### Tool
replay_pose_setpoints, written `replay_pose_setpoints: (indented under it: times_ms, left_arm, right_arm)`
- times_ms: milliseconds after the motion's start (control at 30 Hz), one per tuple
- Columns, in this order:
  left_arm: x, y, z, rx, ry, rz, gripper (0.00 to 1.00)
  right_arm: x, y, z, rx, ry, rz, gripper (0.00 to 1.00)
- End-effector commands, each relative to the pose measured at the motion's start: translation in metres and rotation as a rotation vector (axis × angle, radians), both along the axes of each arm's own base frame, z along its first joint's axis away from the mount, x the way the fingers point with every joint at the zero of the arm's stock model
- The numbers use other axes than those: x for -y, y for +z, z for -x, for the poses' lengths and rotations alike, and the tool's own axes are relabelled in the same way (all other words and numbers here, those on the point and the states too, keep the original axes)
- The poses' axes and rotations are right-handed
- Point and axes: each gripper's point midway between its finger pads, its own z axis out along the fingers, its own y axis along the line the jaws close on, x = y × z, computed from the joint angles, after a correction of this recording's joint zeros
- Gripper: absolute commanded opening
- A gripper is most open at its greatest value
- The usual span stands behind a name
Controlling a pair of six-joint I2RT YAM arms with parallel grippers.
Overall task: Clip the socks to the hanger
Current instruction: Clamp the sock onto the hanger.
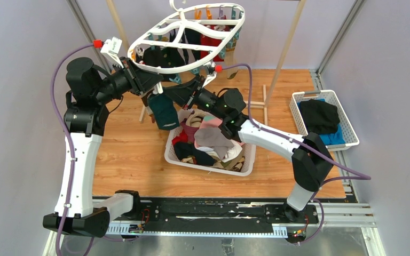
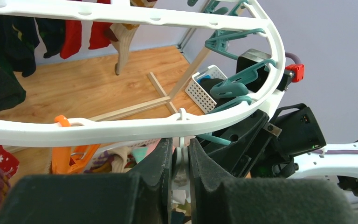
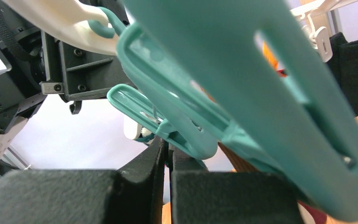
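On the left, the left arm is rising from its base at the near edge of the wooden table [image 1: 133, 149], folding at a high elbow and reaching right toward the near rim of the white oval hanger [image 2: 121, 126]. The left gripper [image 2: 181, 142] is pointing sideways under that rim, its fingers pressing together on a thin white link [image 2: 182, 158] that is looping over the rim; an orange clothespin [image 2: 72, 154] is dangling just to its left. A dark teal sock [image 1: 164, 111] is hanging just below this gripper, though what is holding it cannot be made out. Red, black and beige socks [image 1: 208, 37] are hanging along the hanger's far side, and more are lying heaped in the white laundry basket [image 1: 172, 152] at mid-table. From the right, the right arm is stretching low and long, leftward and away, over that basket to the same near rim. The right gripper [image 3: 168, 154] is sitting with its fingers closed together, a teal clothespin [image 3: 242, 93] lying against their tips. Far right, a small basket [image 1: 312, 93] is holding black and blue clothes.
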Motion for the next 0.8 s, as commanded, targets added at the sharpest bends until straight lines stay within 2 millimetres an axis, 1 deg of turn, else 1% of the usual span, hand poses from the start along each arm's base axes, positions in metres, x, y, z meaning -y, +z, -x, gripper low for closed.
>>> replay_pose_setpoints:
  times_ms: [0, 233, 433, 600, 767]
  left_arm:
    - [0.006, 0.001, 0.015, 0.024, -0.058, -0.024, 0.06]
    - [0.006, -0.001, 0.015, 0.019, -0.060, -0.024, 0.06]
    - [0.005, 0.001, 0.016, 0.032, -0.057, -0.038, 0.06]
    - [0.005, -0.001, 0.015, 0.023, -0.058, -0.034, 0.06]
    - [0.005, 0.001, 0.016, 0.028, -0.060, -0.029, 0.06]
  right_arm:
    - [0.012, 0.025, 0.003, 0.040, 0.025, -0.075, 0.00]
    - [0.016, 0.024, 0.008, 0.043, 0.034, -0.074, 0.00]
    - [0.020, 0.025, 0.015, 0.046, 0.088, -0.087, 0.00]
    - [0.030, 0.024, 0.013, 0.038, 0.075, -0.100, 0.00]
    - [0.027, 0.029, 0.010, 0.027, 0.091, -0.130, 0.00]
